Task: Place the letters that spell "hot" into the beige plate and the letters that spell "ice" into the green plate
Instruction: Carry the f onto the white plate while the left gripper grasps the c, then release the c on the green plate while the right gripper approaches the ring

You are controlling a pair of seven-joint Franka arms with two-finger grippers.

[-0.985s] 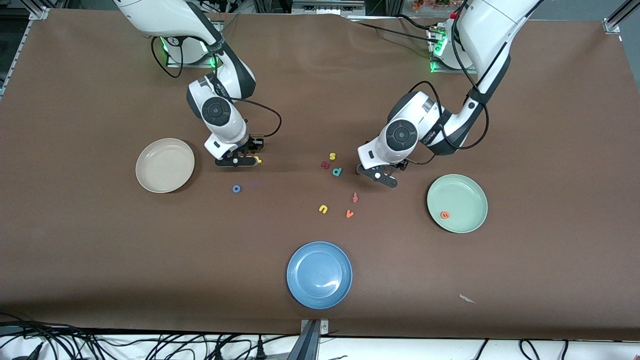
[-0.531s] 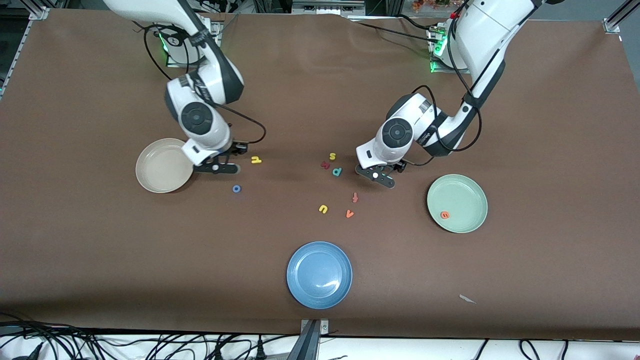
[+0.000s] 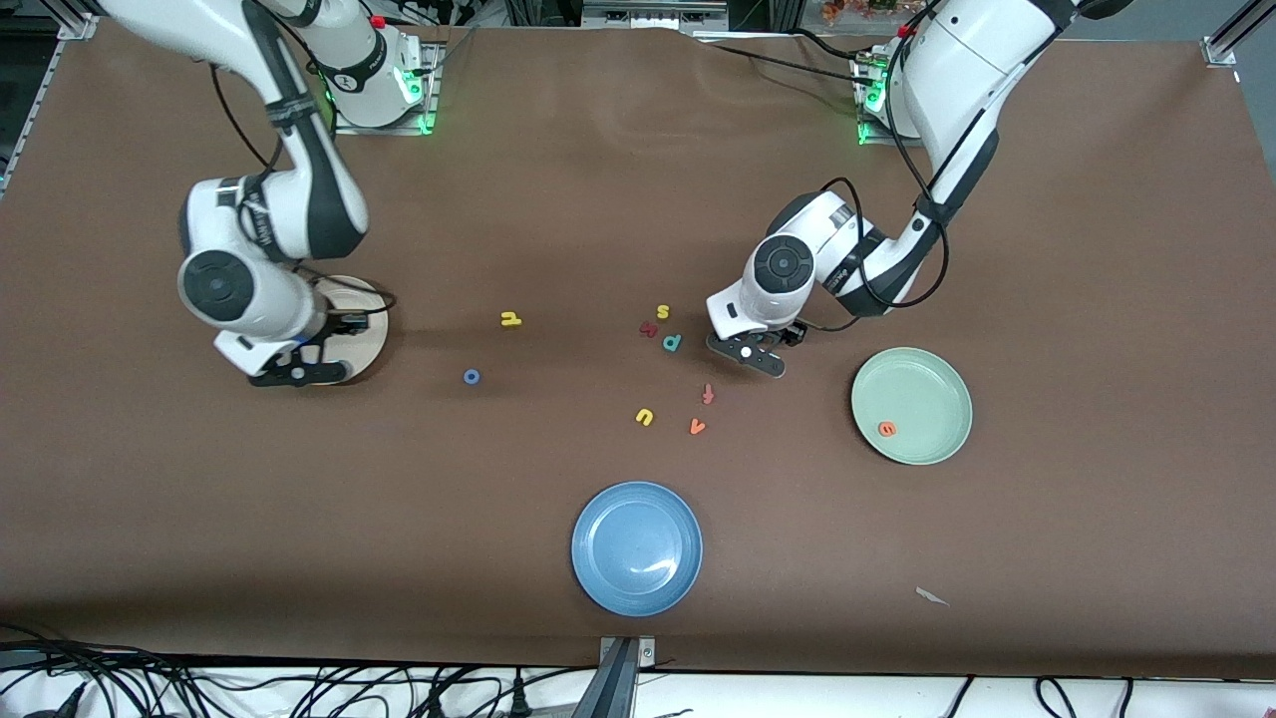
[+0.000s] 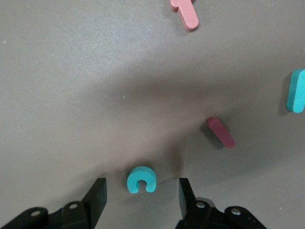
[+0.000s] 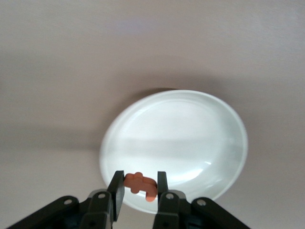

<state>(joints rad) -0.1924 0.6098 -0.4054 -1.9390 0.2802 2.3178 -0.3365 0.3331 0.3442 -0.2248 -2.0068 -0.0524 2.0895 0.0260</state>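
The blue plate point(image 3: 637, 547) sits nearest the front camera, at the middle of the bench point(image 3: 1097, 249). Farther back, the green plate point(image 3: 911, 405) lies toward the left arm's end with the orange e point(image 3: 886, 429) inside it.

Loose letters lie mid-bench, in near-to-far order: the orange v point(image 3: 697, 427) and the yellow u point(image 3: 644, 416), the redder t-shaped letter point(image 3: 708, 393), the blue o point(image 3: 472, 376), the teal p point(image 3: 673, 342), a dark red letter point(image 3: 648, 328) (form not legible), the yellow h point(image 3: 510, 319) and a yellow s point(image 3: 662, 311).

The left gripper point(image 3: 747, 355) is low over the bench beside the teal p. In the left wrist view its fingers point(image 4: 96, 194) stand apart on either side of the teal c point(image 4: 141, 179), which lies flat on the bench; no contact with the c is visible. The dark red i point(image 4: 220, 132) lies near the c, apart from it.

The right gripper point(image 5: 138, 188) is over the rim of the beige plate point(image 3: 361, 329) at the right arm's end. Its fingers point(image 5: 116, 187) are clamped on the orange t point(image 5: 140, 184), which is held above the plate. The plate holds no letter.
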